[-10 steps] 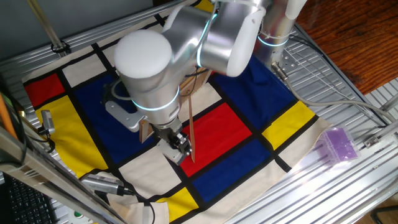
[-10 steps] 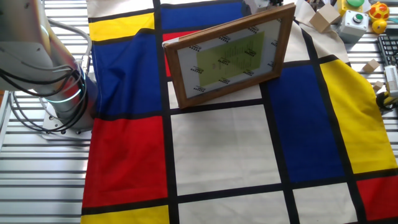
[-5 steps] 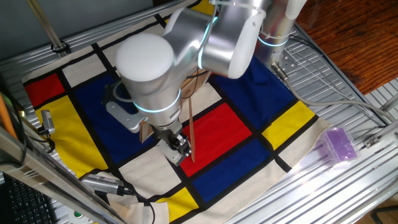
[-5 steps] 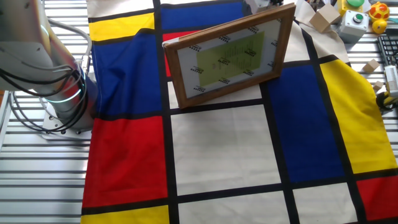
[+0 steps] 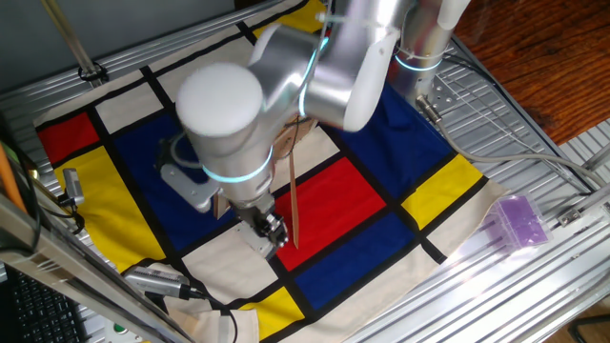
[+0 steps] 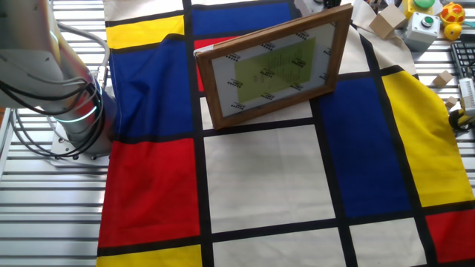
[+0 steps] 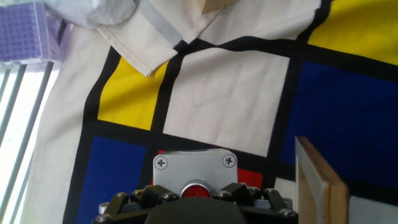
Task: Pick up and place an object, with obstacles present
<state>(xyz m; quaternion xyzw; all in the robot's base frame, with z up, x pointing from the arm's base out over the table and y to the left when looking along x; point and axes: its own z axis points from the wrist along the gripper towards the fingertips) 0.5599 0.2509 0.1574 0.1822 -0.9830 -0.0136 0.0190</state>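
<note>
In the hand view the small grey box [image 7: 194, 169] with its round red button [image 7: 196, 189] sits right between my gripper [image 7: 196, 202] jaws, which are shut on its sides. In one fixed view my gripper [image 5: 270, 229] hangs low over the cloth beside the slim wooden edge of the standing picture frame, largely hidden by my arm. The frame stands on edge in the other fixed view [image 6: 274, 65], and its end shows close on the right in the hand view [image 7: 318, 186]. The gripper is out of the other fixed view.
A translucent purple block [image 5: 519, 221] lies on the metal table off the cloth's corner; it also shows in the hand view [image 7: 25, 31]. A box with a green button [image 6: 421, 21] and small wooden blocks [image 6: 386, 24] sit at one cloth edge. The arm's base [image 6: 78, 111] stands beside the cloth.
The arm has moved a little and the gripper has come down slightly towards the cloth. The frame has not moved.
</note>
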